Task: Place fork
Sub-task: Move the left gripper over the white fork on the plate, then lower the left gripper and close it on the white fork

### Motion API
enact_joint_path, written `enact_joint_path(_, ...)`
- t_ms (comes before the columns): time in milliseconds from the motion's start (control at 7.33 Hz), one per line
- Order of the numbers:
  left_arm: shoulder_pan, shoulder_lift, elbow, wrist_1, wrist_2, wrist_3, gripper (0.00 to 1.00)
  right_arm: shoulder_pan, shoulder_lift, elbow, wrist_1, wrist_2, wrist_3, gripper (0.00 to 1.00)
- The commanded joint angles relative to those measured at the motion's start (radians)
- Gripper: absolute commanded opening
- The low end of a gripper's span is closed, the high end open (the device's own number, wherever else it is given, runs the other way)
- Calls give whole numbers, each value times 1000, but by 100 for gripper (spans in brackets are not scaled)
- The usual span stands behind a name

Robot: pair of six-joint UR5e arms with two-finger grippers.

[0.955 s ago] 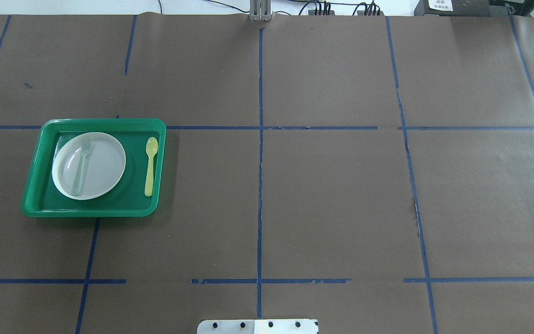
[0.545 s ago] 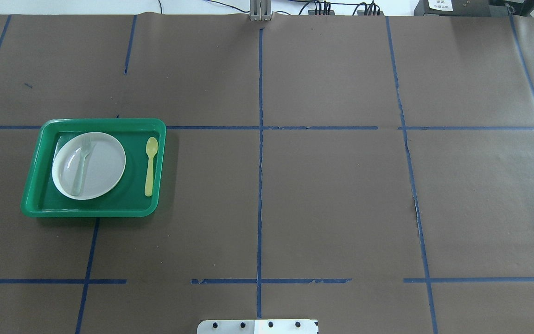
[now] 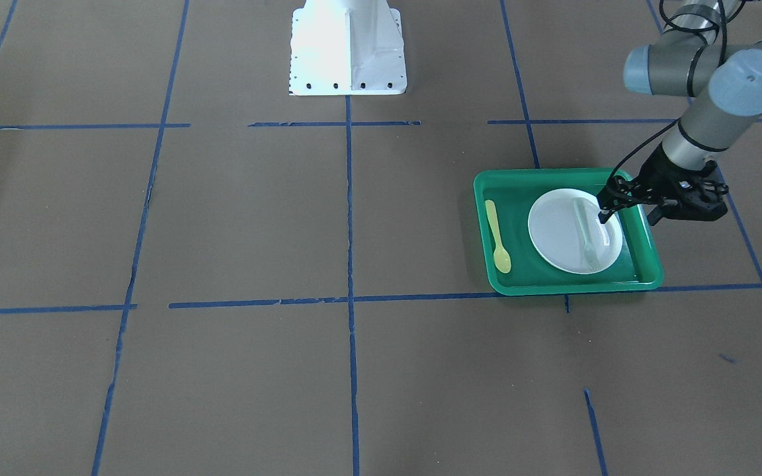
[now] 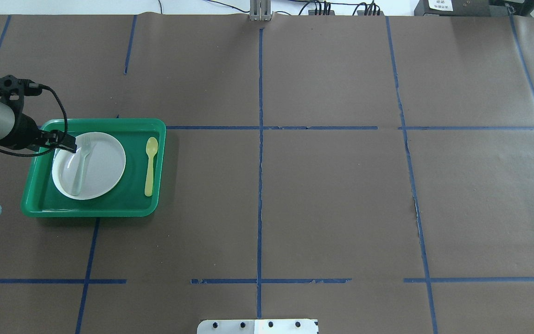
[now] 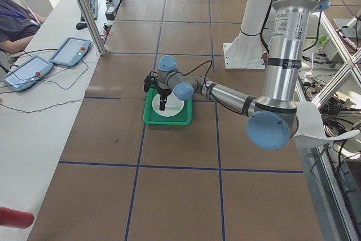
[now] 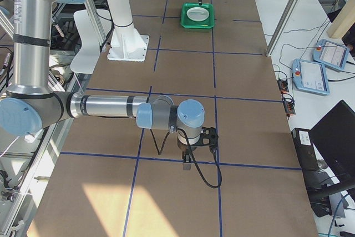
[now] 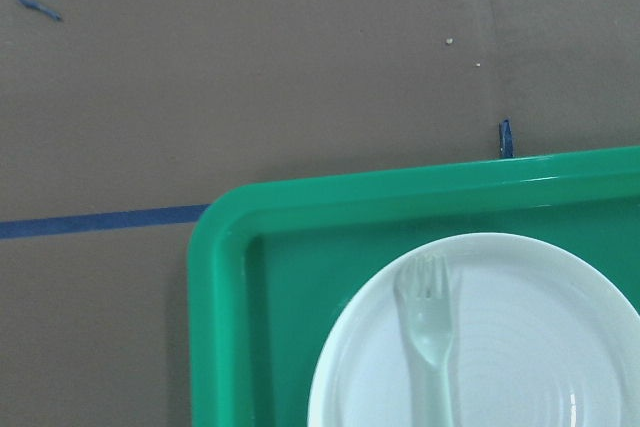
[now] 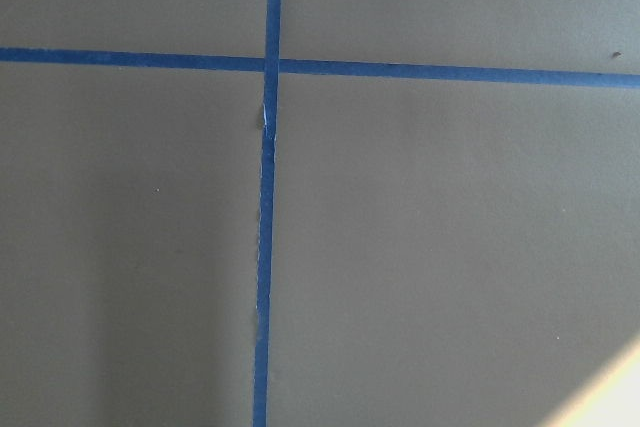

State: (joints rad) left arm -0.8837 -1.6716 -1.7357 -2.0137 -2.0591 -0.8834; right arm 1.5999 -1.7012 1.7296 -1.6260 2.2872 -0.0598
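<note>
One pale, half-clear fork flat on the left half of the white plate, tines toward the far side, handle end at the near rim. Plate inside a green tray on the left part of the table. Yellow spoon on the tray floor just right of the plate, apart from it, bowl far.

Left gripper up above the plate's left edge, just left of the fork and clear of it, pointing down. Jaws spread wide, nothing between them. From the left wrist: tines, far arc of the plate, far left corner of the tray.

Right gripper well apart, over the right end of the table, above blue tape lines. Seen only from the side, so cannot tell whether spread or closed.

Brown paper over the whole table, marked into big squares with blue tape, torn in places. White base mount at the near edge, centre. Beyond the far edge, a white desk with two tablet-like pendants, metal posts, and a seated person's arm at the corner.
</note>
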Motion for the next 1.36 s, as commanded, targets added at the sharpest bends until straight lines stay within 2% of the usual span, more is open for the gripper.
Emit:
enact_joint_path(0,63,-14,27,-3,22,-55,99,0,0,-1,0,0,0,100)
enact_joint_path(545,94,-31,61,-5,11,-85,97,0,0,-1,0,0,0,100)
enact_joint_path(682,94,-30,62,-5,11,-83,93,0,0,1,0,0,0,100)
enact_joint_path(1227,94,-26,68,-5,10,-75,93,0,0,-1,0,0,0,100)
